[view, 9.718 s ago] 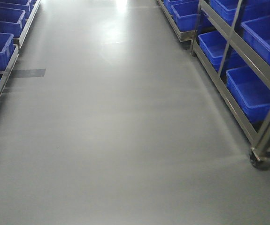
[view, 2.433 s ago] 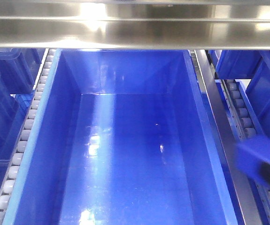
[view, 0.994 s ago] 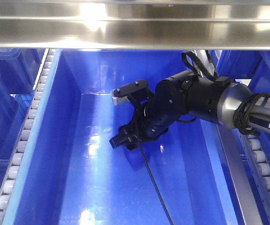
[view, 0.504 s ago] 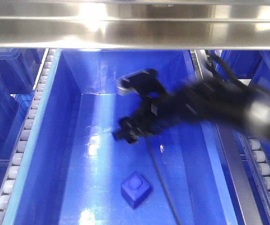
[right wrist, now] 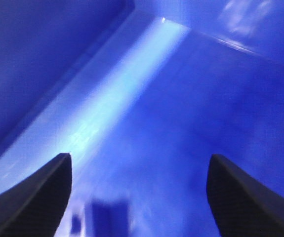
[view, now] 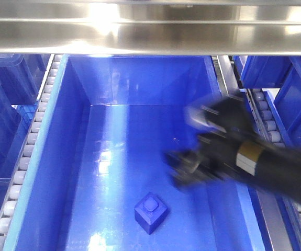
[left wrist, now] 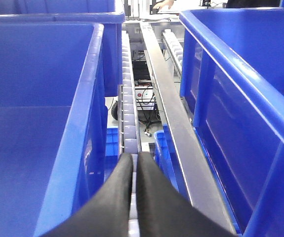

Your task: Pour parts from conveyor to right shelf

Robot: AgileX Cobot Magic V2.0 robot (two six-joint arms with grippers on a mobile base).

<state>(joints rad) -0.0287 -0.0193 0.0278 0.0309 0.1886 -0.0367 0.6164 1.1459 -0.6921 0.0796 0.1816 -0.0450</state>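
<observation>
We see one part — a small deep-blue cube-like block — resting on the floor of the central bin of the right shelf. It sits upright, its single round stud pointing up; being nearly cubic, it shows no clear long axis, and one corner of it is turned toward the camera. Its surface is glossy, the same blue as the bin around it. In the right wrist view the part appears only as a blurred dark square low in the frame.

The right gripper, motion-blurred, hangs above the bin floor, up and to the right of the part and apart from it. In its wrist view we see its two fingers spread wide with nothing between them.

The left gripper sits above a roller rail between two further bins, its two dark fingers pressed together and empty.

Beside the central bin we count two roller rails — one along each long wall.
</observation>
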